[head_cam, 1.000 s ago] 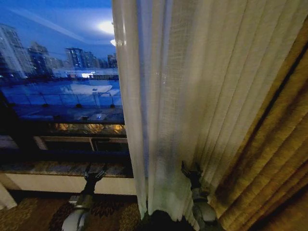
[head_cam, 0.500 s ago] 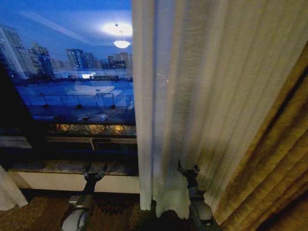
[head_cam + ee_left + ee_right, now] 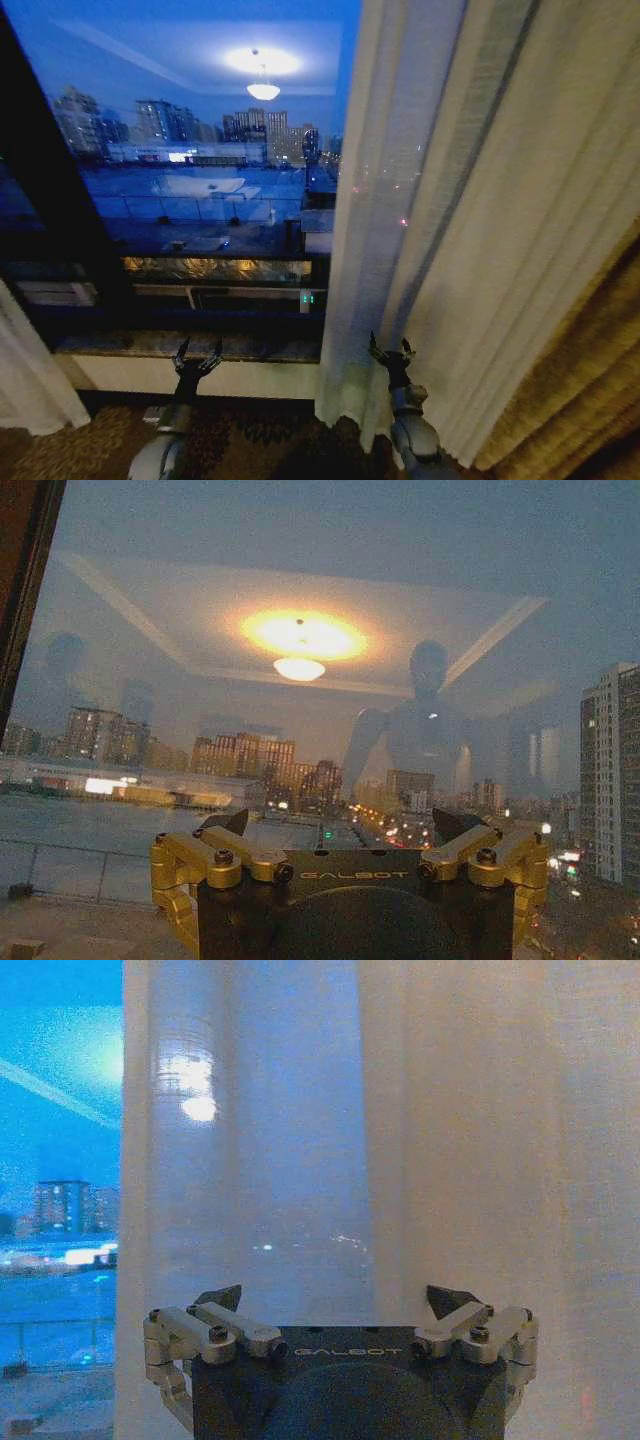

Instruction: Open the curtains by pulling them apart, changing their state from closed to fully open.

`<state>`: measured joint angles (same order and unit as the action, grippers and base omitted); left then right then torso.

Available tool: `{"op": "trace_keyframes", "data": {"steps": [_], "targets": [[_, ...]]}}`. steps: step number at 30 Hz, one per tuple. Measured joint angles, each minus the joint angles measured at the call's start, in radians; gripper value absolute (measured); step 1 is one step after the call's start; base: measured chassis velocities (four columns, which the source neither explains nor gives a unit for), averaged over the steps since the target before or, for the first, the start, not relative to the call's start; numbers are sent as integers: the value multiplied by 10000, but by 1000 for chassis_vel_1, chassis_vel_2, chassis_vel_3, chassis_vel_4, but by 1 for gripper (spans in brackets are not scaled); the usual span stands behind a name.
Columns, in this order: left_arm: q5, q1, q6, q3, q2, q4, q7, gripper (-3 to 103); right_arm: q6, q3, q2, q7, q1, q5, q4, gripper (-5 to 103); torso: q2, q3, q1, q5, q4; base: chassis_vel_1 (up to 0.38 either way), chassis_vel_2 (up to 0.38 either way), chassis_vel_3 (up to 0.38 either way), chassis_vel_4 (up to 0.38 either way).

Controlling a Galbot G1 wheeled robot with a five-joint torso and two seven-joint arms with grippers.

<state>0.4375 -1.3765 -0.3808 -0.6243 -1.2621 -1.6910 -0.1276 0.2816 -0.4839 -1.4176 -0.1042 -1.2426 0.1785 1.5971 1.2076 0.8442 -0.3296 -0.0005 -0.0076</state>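
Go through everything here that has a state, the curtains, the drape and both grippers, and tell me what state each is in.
Right sheer curtain: drawn aside to the right, window uncovered beside it.
Left sheer curtain: pulled off to the left edge.
Golden-brown drape: gathered at far right.
Left gripper: open, empty, before the bare window.
Right gripper: open, at the right curtain's lower edge.

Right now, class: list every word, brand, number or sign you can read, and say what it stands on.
"GALBOT" on the left gripper body, left wrist view.
"GALBOT" on the right gripper body, right wrist view.
City lights beyond the window: too small to read as signs.
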Motion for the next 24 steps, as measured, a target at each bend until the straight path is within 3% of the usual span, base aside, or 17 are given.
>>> {"op": "trace_keyframes", "data": {"steps": [10, 24], "targets": [[0, 0, 0, 13, -6, -1, -12, 100, -79, 56, -94, 167, -14, -269, 25, 100, -1, 1, 1, 5, -6, -7, -12, 3, 7], [0, 0, 0, -1, 1, 0, -12, 100, 309, 163, -157, 59, 66, -176, -16, 100, 0, 0, 1, 0, -1, 151, 147, -147, -140]]}}
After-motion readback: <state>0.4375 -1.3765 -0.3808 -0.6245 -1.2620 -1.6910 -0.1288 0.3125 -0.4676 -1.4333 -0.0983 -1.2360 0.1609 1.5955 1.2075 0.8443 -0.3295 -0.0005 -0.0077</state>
